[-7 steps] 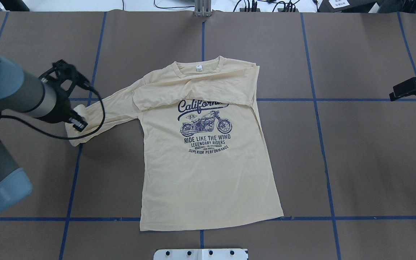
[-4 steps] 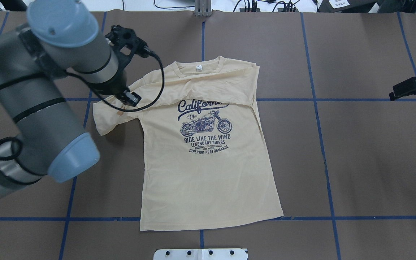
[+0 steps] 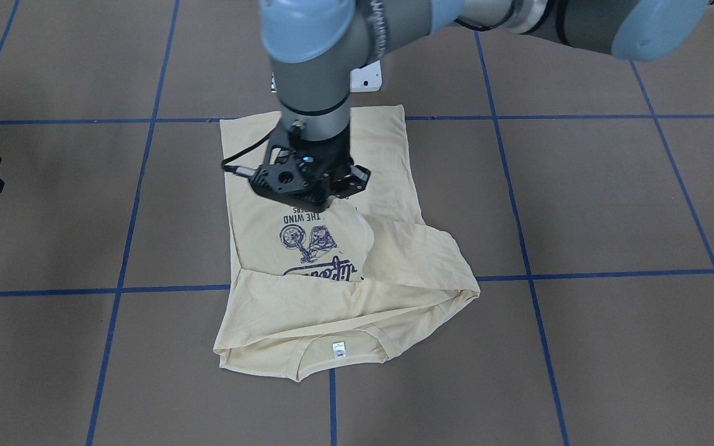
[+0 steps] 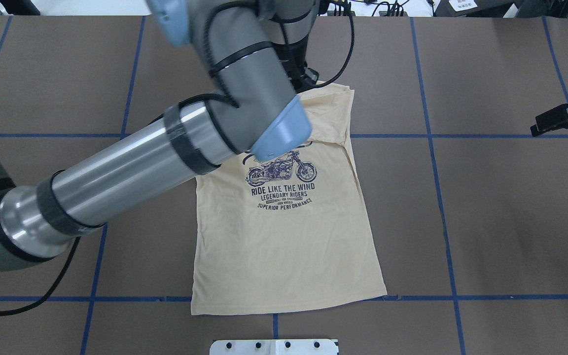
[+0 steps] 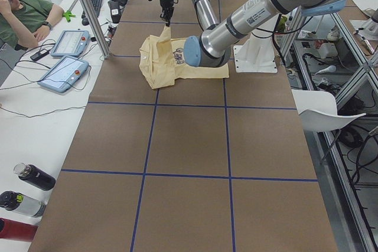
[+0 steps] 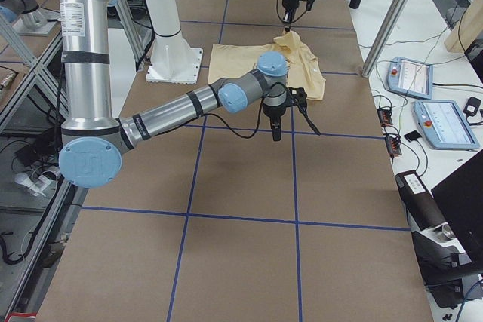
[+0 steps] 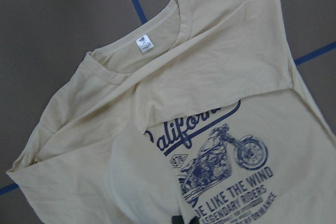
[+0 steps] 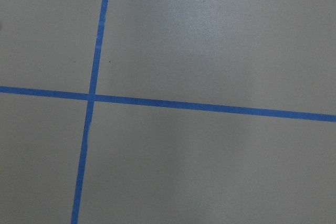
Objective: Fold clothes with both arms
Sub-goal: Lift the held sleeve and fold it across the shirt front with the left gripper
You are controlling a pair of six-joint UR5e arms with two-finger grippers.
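The cream-yellow T-shirt (image 4: 284,246) lies print-up on the brown table, its neck label (image 3: 338,350) toward the far side. One sleeve lies folded across the chest. My left gripper (image 3: 332,197) hovers over the print, shut on the other sleeve's cuff, and that sleeve is drawn from the shoulder across the chest. In the overhead view the left arm (image 4: 165,162) hides this gripper and the collar. The left wrist view shows the collar and print of the T-shirt (image 7: 210,93) from above. My right gripper (image 4: 540,129) hangs over bare table at the far right; its jaws are unclear.
Blue tape lines (image 4: 442,197) grid the brown table. The white base plate (image 4: 274,346) sits at the near edge. Beyond the far edge, a side table holds control tablets (image 5: 62,72) and bottles (image 5: 32,176), with a person (image 5: 23,13) seated there.
My left arm has swung from the table's left side to over the shirt's chest, carrying the sleeve with it. The right gripper has stayed where it was.
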